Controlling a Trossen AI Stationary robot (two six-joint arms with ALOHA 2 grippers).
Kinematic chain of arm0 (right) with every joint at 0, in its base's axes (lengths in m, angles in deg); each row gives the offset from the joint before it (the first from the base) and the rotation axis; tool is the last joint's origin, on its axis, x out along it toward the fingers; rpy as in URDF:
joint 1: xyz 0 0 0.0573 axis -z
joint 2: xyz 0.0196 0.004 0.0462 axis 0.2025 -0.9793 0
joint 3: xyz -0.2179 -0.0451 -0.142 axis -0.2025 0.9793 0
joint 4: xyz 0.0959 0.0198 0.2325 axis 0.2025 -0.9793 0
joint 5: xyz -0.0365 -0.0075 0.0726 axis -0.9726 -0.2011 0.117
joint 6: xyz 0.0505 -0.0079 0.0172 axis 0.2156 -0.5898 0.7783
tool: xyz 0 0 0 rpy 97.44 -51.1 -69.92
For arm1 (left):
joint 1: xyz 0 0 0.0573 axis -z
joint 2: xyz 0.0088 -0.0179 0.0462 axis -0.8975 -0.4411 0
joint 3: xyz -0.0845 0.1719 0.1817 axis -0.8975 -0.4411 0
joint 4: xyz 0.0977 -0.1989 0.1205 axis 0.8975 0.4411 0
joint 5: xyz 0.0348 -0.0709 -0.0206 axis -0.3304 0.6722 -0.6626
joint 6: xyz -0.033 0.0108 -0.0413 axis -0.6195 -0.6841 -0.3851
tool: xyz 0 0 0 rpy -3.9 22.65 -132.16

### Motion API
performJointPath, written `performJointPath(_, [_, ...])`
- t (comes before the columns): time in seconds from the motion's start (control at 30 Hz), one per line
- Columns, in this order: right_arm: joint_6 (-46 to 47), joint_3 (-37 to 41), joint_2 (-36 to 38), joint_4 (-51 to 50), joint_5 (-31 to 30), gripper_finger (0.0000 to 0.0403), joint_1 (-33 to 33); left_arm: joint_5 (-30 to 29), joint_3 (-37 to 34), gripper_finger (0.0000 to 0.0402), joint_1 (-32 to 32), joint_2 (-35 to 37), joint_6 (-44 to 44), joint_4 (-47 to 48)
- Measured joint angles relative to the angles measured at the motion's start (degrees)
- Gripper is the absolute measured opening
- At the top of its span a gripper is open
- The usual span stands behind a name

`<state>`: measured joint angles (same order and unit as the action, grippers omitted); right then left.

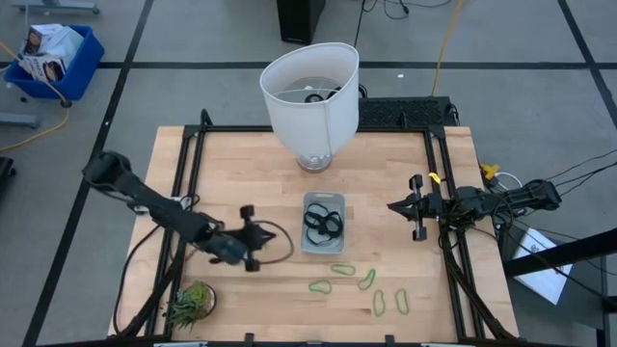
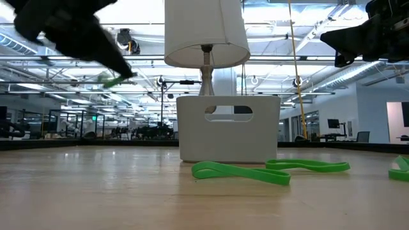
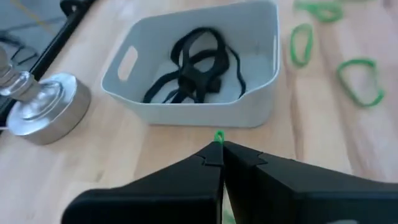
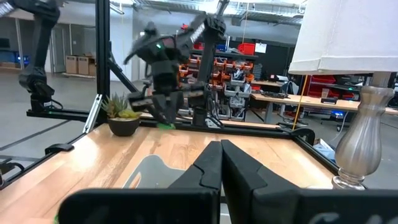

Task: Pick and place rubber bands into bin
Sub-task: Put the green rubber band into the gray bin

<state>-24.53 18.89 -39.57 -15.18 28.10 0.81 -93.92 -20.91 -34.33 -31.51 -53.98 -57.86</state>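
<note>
My left gripper (image 1: 260, 235) hovers above the table just left of the bin (image 1: 323, 224), shut on a light-green rubber band (image 3: 218, 135). The pale, low-walled bin (image 3: 193, 93) holds several dark rubber bands (image 3: 193, 65). More green rubber bands (image 1: 367, 279) lie flat on the wood between the bin and the table's near edge. My right gripper (image 1: 393, 205) waits shut at the table's right side, raised and holding nothing. My left gripper pinches the green rubber band between its two fingertips; only a small green bit (image 3: 218, 135) shows past them. The fingers slant down toward the bin. In the low view the band (image 2: 115, 80) is lifted clear of the table.
A white lampshade (image 1: 310, 96) on a metal base (image 3: 46, 112) stands behind the bin at the far edge. A small spiky green plant (image 1: 190, 301) in a pot sits at the near left corner. Black frame rails run along the table's left and right sides.
</note>
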Motion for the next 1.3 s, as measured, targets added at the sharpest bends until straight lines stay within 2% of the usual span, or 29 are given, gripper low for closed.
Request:
performJointPath(0.13, [0.00,0.00,-0.02,0.00,-0.04,0.0000,0.00,0.10,-14.03,0.0003,-0.72,5.80,1.14,-22.74])
performJointPath(0.23, [-0.02,0.00,0.00,0.00,-0.07,0.0000,0.00,0.10,-22.19,0.0002,-2.00,6.36,0.92,-37.68])
performJointPath(0.33, [-0.06,0.00,-0.01,0.03,-0.08,0.0000,0.00,0.06,-25.08,0.0002,-3.80,6.22,0.29,-46.77])
performJointPath(0.4, [-0.07,0.00,0.00,0.09,-0.09,0.0000,0.00,0.18,-24.63,0.0002,-5.08,5.79,0.58,-47.77])
performJointPath(0.6, [-0.09,0.00,0.00,0.25,-0.11,0.0000,0.00,6.33,-15.79,0.0001,-8.34,3.92,7.88,-45.10])
performJointPath(0.77, [0.38,0.00,0.00,0.26,-0.11,0.0000,0.00,11.03,-5.38,0.0001,-10.83,-0.91,14.00,-39.66])
performJointPath(1.0, [0.94,0.00,0.00,0.26,-0.11,0.0000,0.00,16.67,7.96,0.0000,-16.38,-14.01,15.36,-30.82])
performJointPath(1.17, [0.96,0.00,0.00,-0.39,-0.11,0.0000,0.00,23.98,14.12,0.0000,-18.85,-24.50,15.69,-30.17])
performJointPath(1.3, [0.96,0.00,-0.07,-1.01,-0.11,0.0000,0.00,27.15,18.70,0.0000,-19.78,-30.84,15.33,-27.05])
